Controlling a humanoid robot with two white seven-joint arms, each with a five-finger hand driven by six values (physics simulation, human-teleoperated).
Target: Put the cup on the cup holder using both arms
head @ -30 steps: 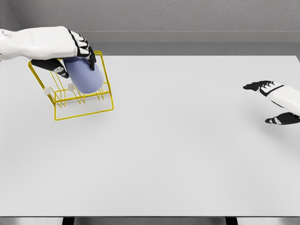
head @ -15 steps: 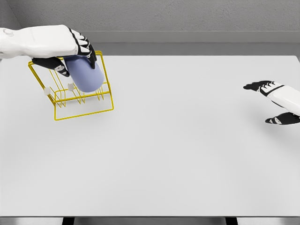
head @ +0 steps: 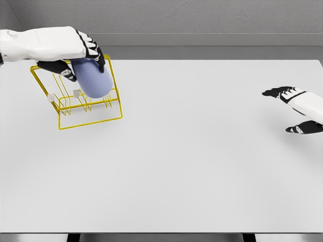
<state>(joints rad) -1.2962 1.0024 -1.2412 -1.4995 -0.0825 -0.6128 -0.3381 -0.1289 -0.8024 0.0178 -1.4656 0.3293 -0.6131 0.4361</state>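
I see one yellow wire cup holder (head: pixel 75 98) near the white tabletop's (head: pixel 192 161) far left corner. My left hand (head: pixel 83 50) grips one lavender cup (head: pixel 93 78), tilted inside the holder's frame. My right hand (head: pixel 292 108) hovers by the right edge, fingers spread, holding nothing. Between them lies wide open surface.

Lavender-blue cup (head: pixel 94 80), tilted, inside the yellow wire cup holder (head: pixel 81 103) at the table's far left.
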